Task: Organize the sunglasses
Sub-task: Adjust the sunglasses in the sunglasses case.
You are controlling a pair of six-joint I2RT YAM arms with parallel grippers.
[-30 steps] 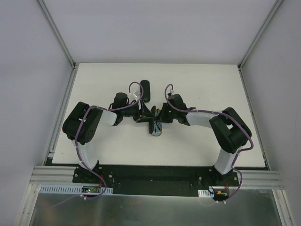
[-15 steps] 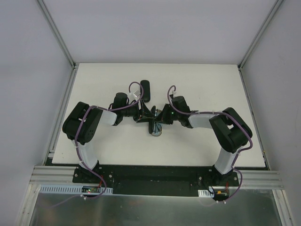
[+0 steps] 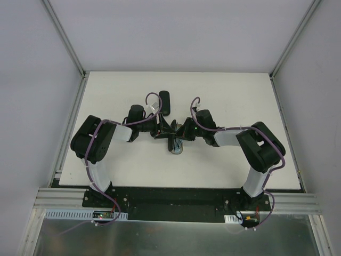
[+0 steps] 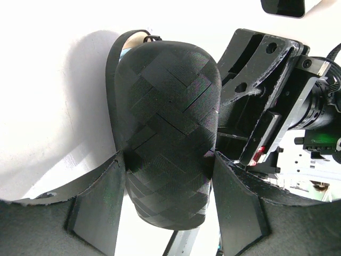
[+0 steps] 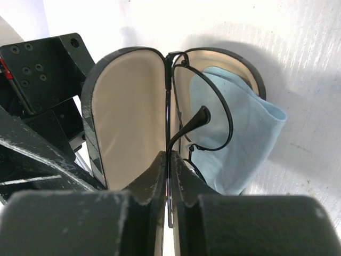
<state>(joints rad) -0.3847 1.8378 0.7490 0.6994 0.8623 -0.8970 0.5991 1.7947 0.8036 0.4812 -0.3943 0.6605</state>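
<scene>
The thin dark wire-framed sunglasses (image 5: 205,120) hang in my right gripper (image 5: 169,160), which is shut on the frame. They sit over the open black case's lower half (image 5: 250,74), on a light-blue cloth (image 5: 250,138). The case's raised lid (image 5: 128,117) shows its beige lining. My left gripper (image 4: 169,213) is shut on that lid's woven black outer shell (image 4: 168,122) and holds it up. In the top view both grippers meet at the case (image 3: 177,144) in the table's middle. The orange sunglasses are out of view.
A second black oval case (image 3: 164,102), closed, lies just behind the grippers. The white table (image 3: 240,96) is bounded by grey walls and a metal rail at the near edge. My right arm's wrist (image 4: 277,101) is close beside the lid.
My right gripper has tilted and risen a little over the open case. The left arm has stayed in place.
</scene>
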